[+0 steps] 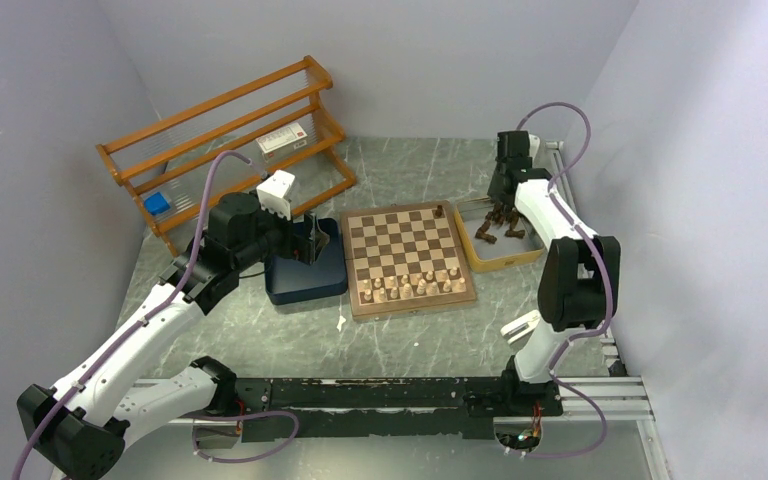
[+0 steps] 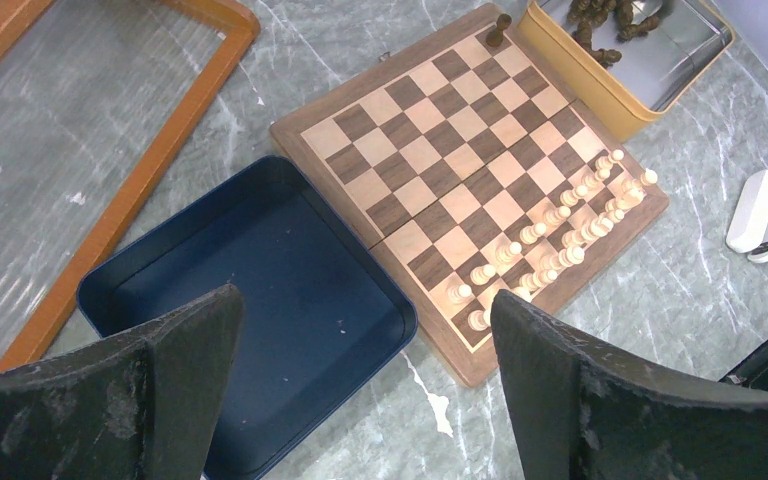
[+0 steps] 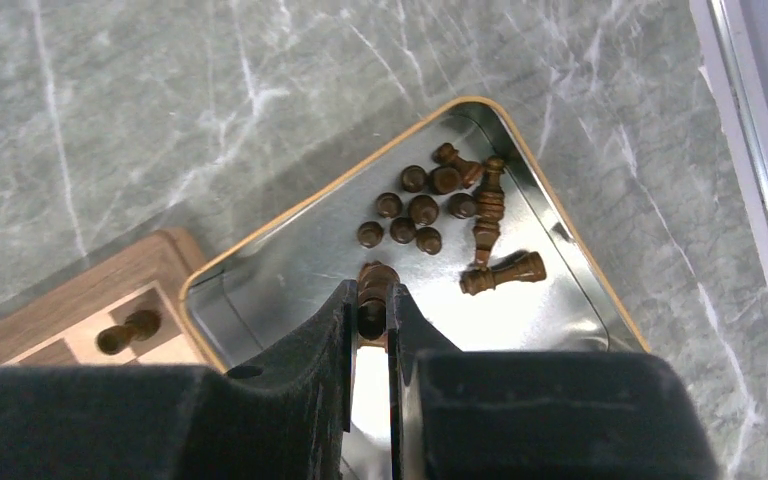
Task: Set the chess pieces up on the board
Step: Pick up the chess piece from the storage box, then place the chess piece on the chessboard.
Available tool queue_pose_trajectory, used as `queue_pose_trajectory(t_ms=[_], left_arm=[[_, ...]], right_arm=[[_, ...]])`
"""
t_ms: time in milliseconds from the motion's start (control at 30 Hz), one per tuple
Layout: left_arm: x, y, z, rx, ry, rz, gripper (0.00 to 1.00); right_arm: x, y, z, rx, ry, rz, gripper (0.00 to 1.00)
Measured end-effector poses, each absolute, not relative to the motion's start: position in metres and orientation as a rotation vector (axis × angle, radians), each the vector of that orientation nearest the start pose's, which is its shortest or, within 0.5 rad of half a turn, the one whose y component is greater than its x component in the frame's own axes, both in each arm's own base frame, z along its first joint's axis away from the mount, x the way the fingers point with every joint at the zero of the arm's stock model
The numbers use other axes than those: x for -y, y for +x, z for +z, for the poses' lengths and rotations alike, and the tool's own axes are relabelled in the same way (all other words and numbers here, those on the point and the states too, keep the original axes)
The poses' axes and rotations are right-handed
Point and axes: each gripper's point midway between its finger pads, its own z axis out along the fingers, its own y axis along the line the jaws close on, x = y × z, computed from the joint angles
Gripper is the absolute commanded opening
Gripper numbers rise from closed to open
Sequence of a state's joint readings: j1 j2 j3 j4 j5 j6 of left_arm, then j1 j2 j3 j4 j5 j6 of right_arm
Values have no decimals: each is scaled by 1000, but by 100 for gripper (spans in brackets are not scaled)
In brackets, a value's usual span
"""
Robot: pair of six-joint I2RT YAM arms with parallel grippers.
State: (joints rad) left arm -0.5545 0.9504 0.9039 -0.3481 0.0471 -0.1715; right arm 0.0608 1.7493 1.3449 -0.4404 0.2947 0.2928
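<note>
Dark brown chess piece point(image 3: 374, 280) is pinched between the jaws of the right gripper point(image 3: 370, 303). Beyond the tips lie loose chess pieces point(image 3: 422, 210). The left gripper point(image 2: 365, 300) gapes wide.

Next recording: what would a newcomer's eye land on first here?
The chessboard at mid-table, with cream pieces in two rows along its near edge and one lone dark piece at its far right corner. To its right, the right tool is closed on a dark chessman over the yellow-rimmed tin holding the other dark chessmen. The left tool hangs open above the blue tray.
</note>
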Motion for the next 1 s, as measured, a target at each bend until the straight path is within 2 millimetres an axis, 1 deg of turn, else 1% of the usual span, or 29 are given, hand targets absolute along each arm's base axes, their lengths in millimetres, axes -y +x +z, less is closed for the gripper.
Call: queue_pose_trajectory(t_ms=[133, 267, 367, 467, 533, 600, 667, 800, 900, 1000], left_arm=[[186, 271, 243, -1959, 412, -518, 98], [186, 271, 243, -1959, 412, -518, 98], [186, 271, 243, -1959, 412, -518, 98], [186, 271, 243, -1959, 412, -518, 98], [186, 271, 243, -1959, 412, -518, 98], [186, 271, 243, -1959, 412, -518, 98], [186, 271, 243, -1959, 412, -518, 98], [186, 271, 243, -1959, 412, -518, 98], [186, 271, 243, -1959, 412, -518, 98], [186, 271, 243, -1959, 412, -518, 98]], right_arm=[[-3, 455, 134, -2322, 367, -171, 12], [-25, 459, 145, -2310, 314, -125, 12], [-46, 462, 154, -2300, 264, -80, 13], [-72, 464, 163, -2288, 208, -18, 13], [-93, 464, 169, -2279, 169, 34, 13], [-110, 463, 171, -2279, 140, 75, 13], [-127, 462, 170, -2285, 108, 114, 13], [-155, 462, 156, -2318, 62, 162, 13], [-170, 460, 141, -2351, 37, 180, 14], [-180, 459, 128, -2385, 25, 188, 14]])
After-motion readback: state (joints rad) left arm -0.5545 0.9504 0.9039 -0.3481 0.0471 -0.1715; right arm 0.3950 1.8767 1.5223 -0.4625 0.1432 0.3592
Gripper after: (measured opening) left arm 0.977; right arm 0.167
